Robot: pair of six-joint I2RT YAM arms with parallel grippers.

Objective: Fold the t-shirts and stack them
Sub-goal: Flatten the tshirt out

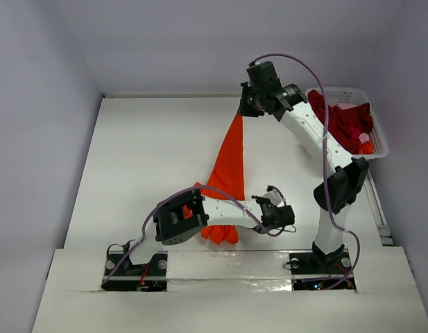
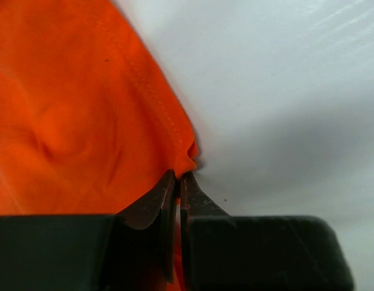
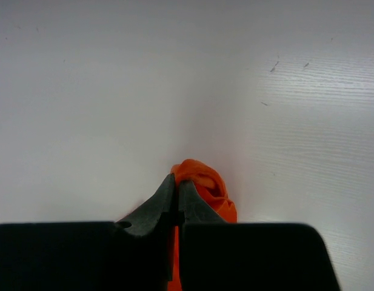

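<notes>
The orange t-shirt [image 1: 227, 166] stretches as a narrow strip from the far middle of the table to the near middle. My right gripper [image 1: 243, 111] holds its far end raised; in the right wrist view that gripper [image 3: 176, 177] is shut on a bunched orange fold [image 3: 205, 185]. The near end of the t-shirt lies under my left forearm. In the left wrist view my left gripper [image 2: 178, 174] is shut on a hemmed corner of the orange t-shirt [image 2: 71, 121], low over the table. The dark red t-shirt [image 1: 347, 123] lies crumpled in the basket.
The white lattice basket [image 1: 338, 91] stands at the far right, beside the right arm's forearm [image 1: 307, 128]. A small orange and pink item [image 1: 366, 143] shows at its near corner. Grey walls close the table at the left, back and right.
</notes>
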